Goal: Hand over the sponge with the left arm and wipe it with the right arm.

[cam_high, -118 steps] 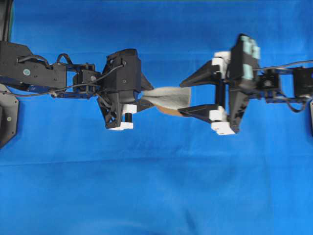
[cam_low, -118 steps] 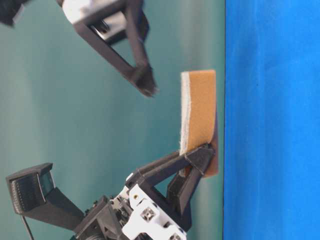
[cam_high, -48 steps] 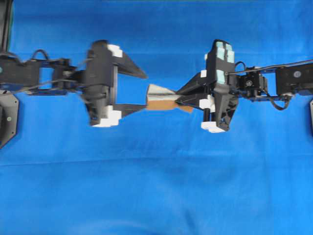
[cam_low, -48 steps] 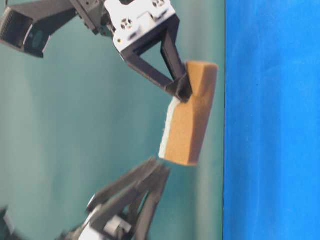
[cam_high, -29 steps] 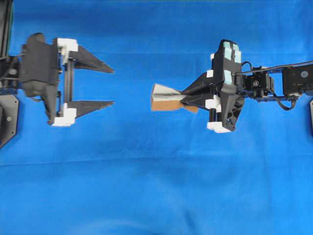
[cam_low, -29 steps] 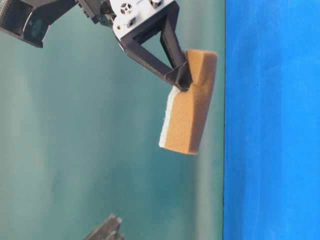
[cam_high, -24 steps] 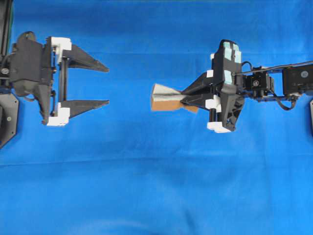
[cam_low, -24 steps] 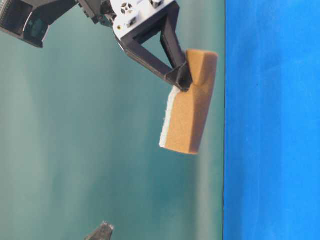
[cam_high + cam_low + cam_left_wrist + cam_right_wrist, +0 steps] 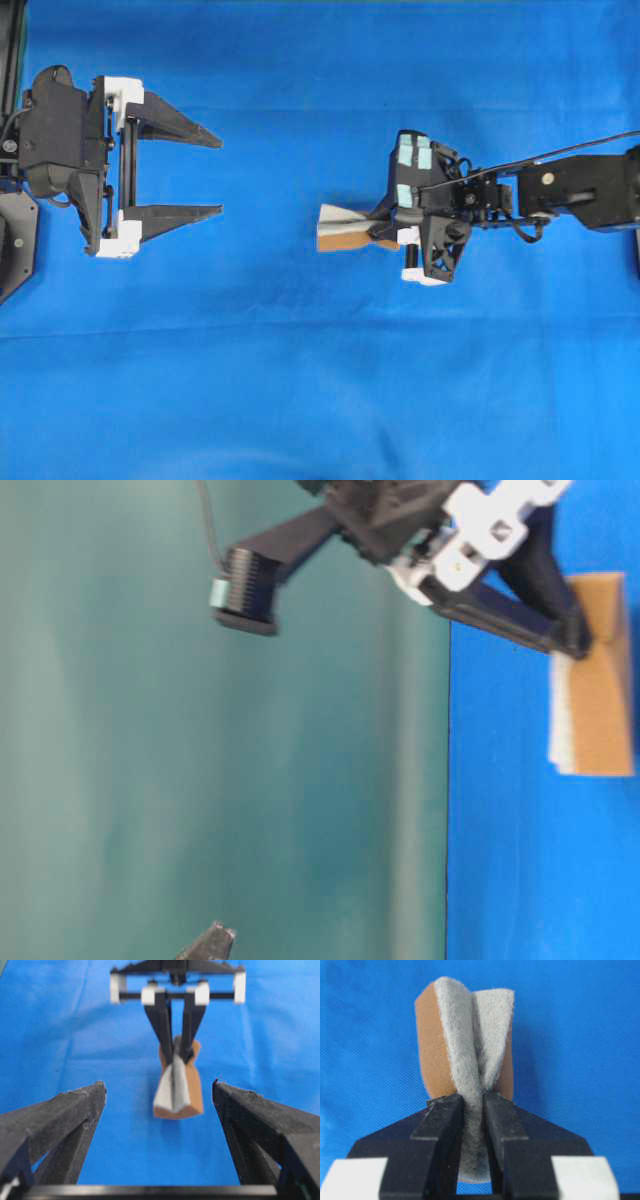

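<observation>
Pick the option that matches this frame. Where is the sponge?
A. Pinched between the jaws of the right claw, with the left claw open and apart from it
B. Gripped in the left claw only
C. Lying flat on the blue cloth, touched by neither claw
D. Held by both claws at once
A: the right claw squeezes the sponge so that it folds between the jaws, while the left claw stands wide open and well apart from it.
</observation>
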Robot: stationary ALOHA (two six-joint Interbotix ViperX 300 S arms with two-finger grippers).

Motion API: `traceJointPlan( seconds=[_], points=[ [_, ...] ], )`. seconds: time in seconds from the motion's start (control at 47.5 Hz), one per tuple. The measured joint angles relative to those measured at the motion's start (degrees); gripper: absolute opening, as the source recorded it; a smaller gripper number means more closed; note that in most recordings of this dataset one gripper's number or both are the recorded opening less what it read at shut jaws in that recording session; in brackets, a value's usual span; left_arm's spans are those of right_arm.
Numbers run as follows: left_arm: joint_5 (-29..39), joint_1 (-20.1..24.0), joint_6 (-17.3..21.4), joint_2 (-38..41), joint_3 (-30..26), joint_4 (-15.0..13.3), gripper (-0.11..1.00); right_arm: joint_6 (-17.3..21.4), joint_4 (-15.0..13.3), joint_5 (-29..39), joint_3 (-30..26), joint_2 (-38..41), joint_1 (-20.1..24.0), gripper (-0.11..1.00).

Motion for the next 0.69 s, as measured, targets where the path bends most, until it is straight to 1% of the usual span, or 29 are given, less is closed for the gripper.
traceJointPlan(
  seconds=[0.168,0.316,0.421,0.526,0.695],
  points=[
    [0.1,0.0,0.0,0.1,0.0,0.0,0.92,0.0,0.0,-1.2,0.0,1.8,-0.4,0.2],
    [0.1,0.0,0.0,0.0,0.0,0.1,0.92,0.1,-0.1,-1.3,0.1,1.8,-2.2,0.2],
    [0.0,0.0,0.0,0.1,0.0,0.0,0.92,-0.1,-0.7,-1.4,0.0,1.8,-5.4,0.2],
    [0.0,0.0,0.0,0.1,0.0,0.0,0.92,-0.4,-2.2,-1.5,0.0,1.9,-9.1,0.2],
    [0.0,0.0,0.0,0.1,0.0,0.0,0.92,-1.1,-3.4,-2.2,-0.1,2.0,-14.2,0.2]
  ],
)
